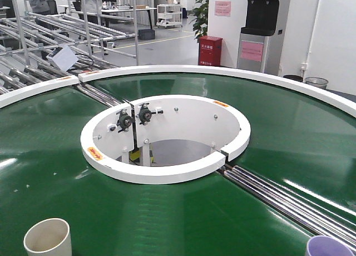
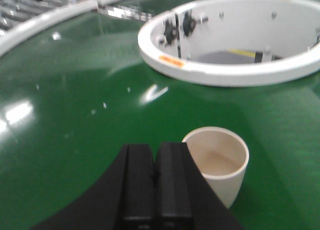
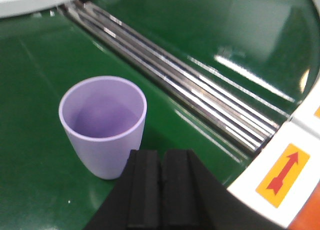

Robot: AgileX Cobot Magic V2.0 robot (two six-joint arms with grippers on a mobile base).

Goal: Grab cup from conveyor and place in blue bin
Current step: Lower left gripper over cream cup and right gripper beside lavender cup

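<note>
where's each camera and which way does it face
front: high by the near edge of the conveyor, facing across to the ring; cream cup and purple cup at bottom; no robot part shows.
left wrist: low over the conveyor, looking past the shut left tool to the cream cup.
right wrist: angled down past the shut right tool at the purple cup and rollers.
shared: cream cup, front and left wrist; purple cup, front and right wrist.

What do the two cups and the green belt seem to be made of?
Cream cup: probably matte plastic, going by its thick, even wall and dull surface.
Purple cup: likely smooth plastic with a satin finish, as its highlights are soft.
Green belt: seems to be glossy rubber or PVC, as it shows sharp light reflections.
</note>
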